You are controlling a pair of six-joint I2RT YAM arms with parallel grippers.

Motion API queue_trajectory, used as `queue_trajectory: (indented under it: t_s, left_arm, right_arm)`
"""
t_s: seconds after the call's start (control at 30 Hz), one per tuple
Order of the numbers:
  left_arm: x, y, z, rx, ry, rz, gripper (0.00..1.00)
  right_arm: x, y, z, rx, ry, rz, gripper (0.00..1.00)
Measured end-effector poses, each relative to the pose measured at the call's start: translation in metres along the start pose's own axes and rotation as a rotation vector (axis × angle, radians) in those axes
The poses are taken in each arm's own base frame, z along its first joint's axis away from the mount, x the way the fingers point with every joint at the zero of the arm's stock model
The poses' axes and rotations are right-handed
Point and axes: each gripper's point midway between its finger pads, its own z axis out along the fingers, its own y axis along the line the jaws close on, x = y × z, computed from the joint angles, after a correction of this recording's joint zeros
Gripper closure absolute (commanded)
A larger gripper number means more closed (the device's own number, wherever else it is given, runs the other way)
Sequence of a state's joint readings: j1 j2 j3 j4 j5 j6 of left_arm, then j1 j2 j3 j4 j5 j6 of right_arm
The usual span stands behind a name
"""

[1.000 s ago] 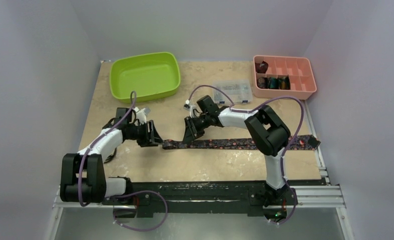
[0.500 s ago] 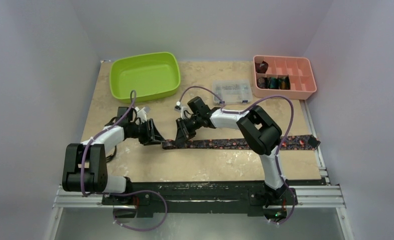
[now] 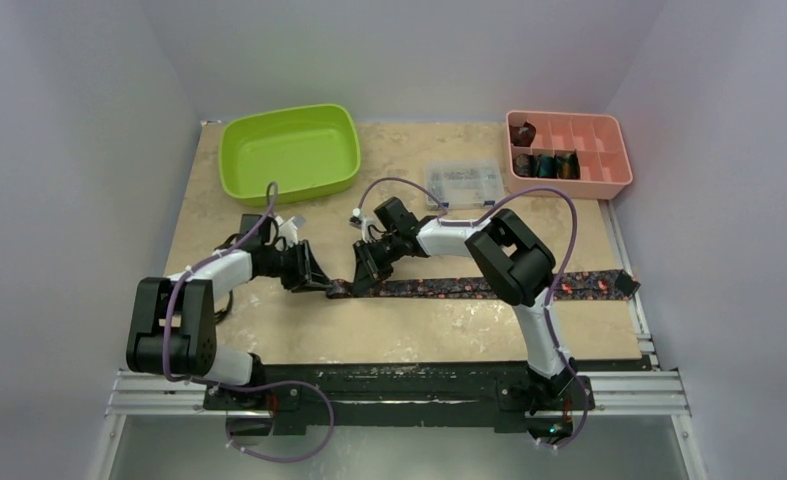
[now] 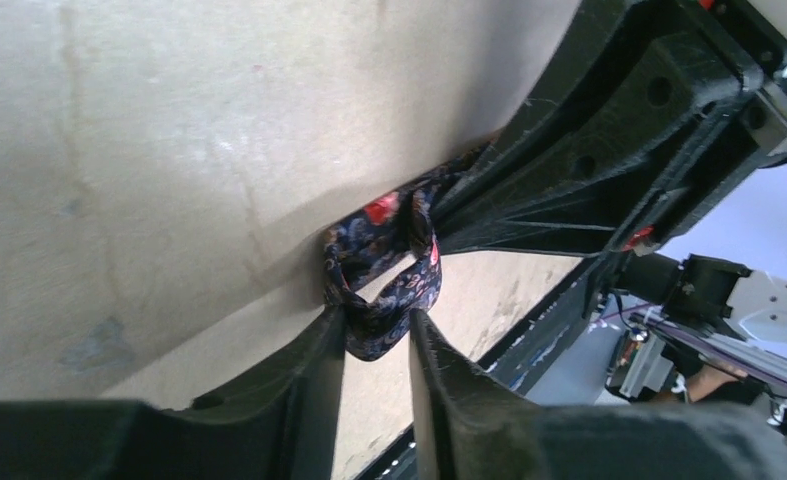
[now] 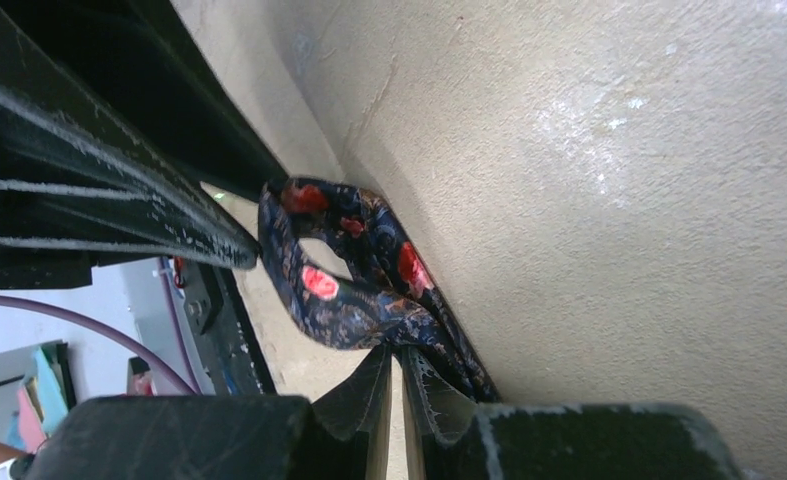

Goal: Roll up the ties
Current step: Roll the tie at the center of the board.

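Left gripper (image 4: 377,328) and right gripper (image 5: 397,368) both pinch the looped end of the tie (image 3: 439,288).

Soft, even light, seemingly from overhead, with a faint sheen on the table (image 5: 619,250). In both wrist views the near jaws blur into dark masses; the tie (image 5: 369,290) is sharp.

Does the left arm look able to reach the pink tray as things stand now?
Probably not. The tray sits at the far right corner, the right arm lies across the way, and the left pincer grips the tie end.
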State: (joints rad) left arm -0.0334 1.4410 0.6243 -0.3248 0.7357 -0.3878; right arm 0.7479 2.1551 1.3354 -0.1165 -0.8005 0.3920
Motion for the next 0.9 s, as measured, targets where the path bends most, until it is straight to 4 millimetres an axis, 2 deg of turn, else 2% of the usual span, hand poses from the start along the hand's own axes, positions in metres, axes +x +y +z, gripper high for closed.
queue_trajectory:
  t_s: [0.17, 0.23, 0.43, 0.77, 0.9]
  left_arm:
    - [0.002, -0.018, 0.004, 0.058, 0.010, 0.029, 0.96]
    - [0.000, -0.026, 0.003, 0.079, 0.001, 0.048, 1.00]
    - [0.000, -0.044, 0.008, 0.129, -0.002, 0.090, 1.00]
    - [0.004, -0.048, 0.018, 0.147, 0.036, 0.085, 1.00]
    - [0.002, -0.050, 0.017, 0.147, 0.037, 0.085, 1.00]
  right_arm:
    - [-0.002, -0.001, 0.000, 0.009, -0.004, -0.011, 0.90]
    - [-0.002, -0.002, 0.000, 0.014, -0.005, -0.010, 0.90]
    - [-0.004, -0.002, -0.001, 0.023, -0.006, -0.015, 0.90]
    - [-0.006, 0.000, -0.003, 0.025, -0.001, -0.021, 0.84]
    - [-0.008, -0.001, -0.008, 0.030, -0.002, -0.028, 0.78]
